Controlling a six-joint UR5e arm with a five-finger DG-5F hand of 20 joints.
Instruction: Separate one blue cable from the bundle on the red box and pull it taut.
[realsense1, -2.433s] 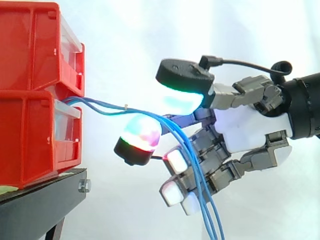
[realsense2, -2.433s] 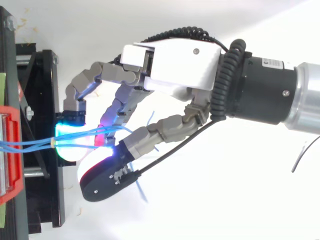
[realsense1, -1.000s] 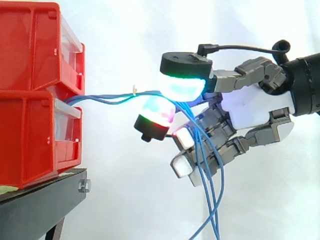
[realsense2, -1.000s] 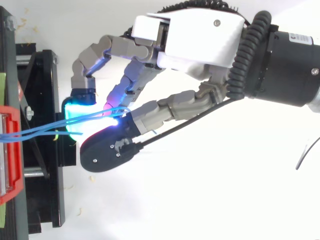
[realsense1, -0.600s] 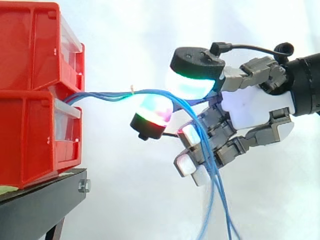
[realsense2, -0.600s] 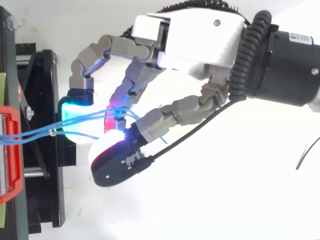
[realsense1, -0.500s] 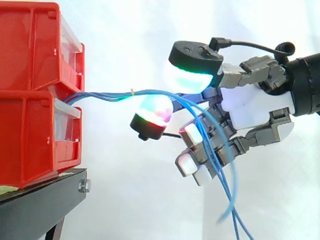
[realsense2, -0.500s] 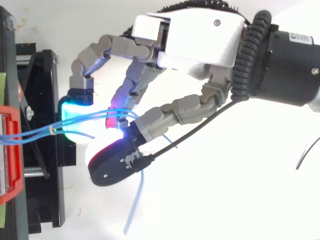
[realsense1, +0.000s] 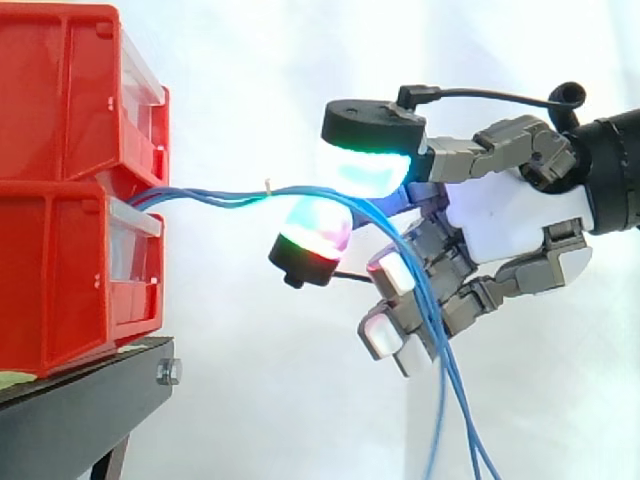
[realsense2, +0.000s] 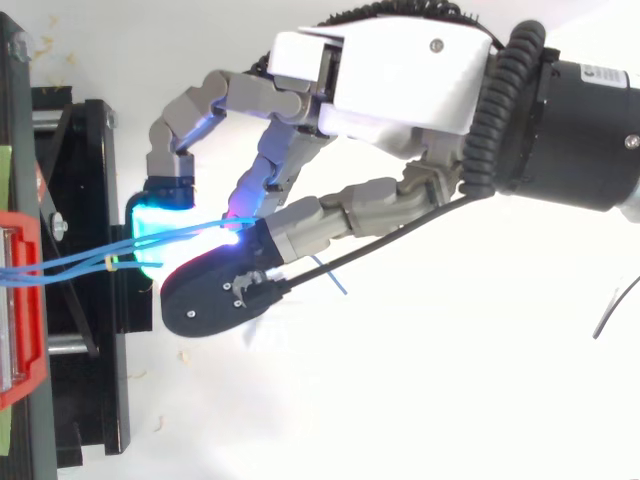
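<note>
Several thin blue cables leave the slot between the two stacked red boxes and run level to the right, tied by a small pale clip. My hand comes in from the right. Its thumb pad glows green-cyan above the strands and a finger pad glows red-green just beneath, with the bundle pinched between them. Past the pinch the cables bend and hang down across the curled lower fingers. In the top view the hand reaches left, and the cables run from the box to its glowing pads.
The red boxes stand on a black stand at the left. A white curtain is behind everything. The cables' loose ends dangle below the hand toward the bottom edge.
The thumb has dropped back down and left onto the strands. The loose ends, flung outward half a second ago, have swung back below the hand. The bundle stays level.
</note>
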